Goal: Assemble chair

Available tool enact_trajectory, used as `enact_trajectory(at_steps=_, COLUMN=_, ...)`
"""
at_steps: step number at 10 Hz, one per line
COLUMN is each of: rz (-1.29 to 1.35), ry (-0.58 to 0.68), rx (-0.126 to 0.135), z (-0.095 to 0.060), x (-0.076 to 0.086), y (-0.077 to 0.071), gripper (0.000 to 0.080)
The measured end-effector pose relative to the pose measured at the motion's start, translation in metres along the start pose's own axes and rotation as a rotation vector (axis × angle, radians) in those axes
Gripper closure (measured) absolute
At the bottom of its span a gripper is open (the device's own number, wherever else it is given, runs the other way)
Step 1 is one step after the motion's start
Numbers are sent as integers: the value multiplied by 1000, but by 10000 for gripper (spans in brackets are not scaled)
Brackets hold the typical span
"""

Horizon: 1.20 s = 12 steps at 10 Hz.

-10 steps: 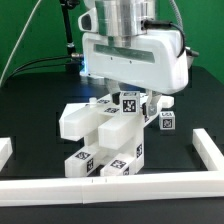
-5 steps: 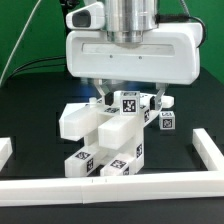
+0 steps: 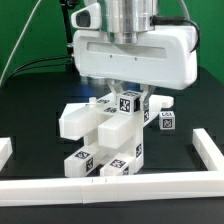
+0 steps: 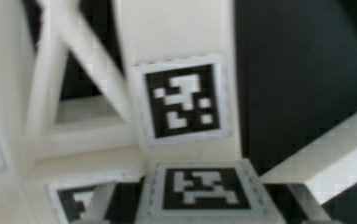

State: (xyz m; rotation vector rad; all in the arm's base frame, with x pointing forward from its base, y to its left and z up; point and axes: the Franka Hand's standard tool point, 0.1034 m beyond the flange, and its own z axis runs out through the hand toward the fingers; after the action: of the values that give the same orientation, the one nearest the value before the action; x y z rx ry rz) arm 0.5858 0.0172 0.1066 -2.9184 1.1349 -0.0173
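**Inspector:** Where was the hand?

**Arm:** My hand (image 3: pixel 125 91) hung low over the chair (image 3: pixel 100 135), directly above its upright block (image 3: pixel 128 102). The block's marker tag (image 4: pixel 178 100) sat at the bottom of the wrist view.

**Inspector:** Were the fingers apart, together or clamped?

**Arm:** They were clamped on the block. The fingertips were visible on either side of it in the exterior view. The wrist view showed them touching both sides of the block.

**Inspector:** Where was the chair?

**Arm:** It sat on the black worktop (image 3: pixel 30 110) right beneath the hand, its parts clustered and touching. A small cube (image 3: pixel 167 120) lay just beside the cluster, off to one side of the hand. The border rail (image 3: pixel 110 185) ran well clear of the hand.

**Inspector:** What did you make of the step in hand?

**Arm:** I judged it to be a grasp on the upright block. Doing it well meant holding the hand square to the block and centring the fingers on its two flat sides. They needed to close evenly so the block did not twist. Any lift should go straight up, so the neighbouring parts were not dragged along. The risks were an off-centre grip tilting the block, or a finger catching the adjoining frame.
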Motion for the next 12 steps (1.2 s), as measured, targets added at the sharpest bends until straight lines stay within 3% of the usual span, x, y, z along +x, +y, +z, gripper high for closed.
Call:
enact_trajectory(at_steps=5, rz=86, ry=-16, rx=32, z=0, x=35, y=31, gripper=534)
enact_trajectory(at_steps=9, rz=340, ry=-12, rx=65, z=1, x=51, y=40, gripper=534)
enact_trajectory(at_steps=12, rz=489, ry=1, rx=68, z=0, x=70, y=51, gripper=533)
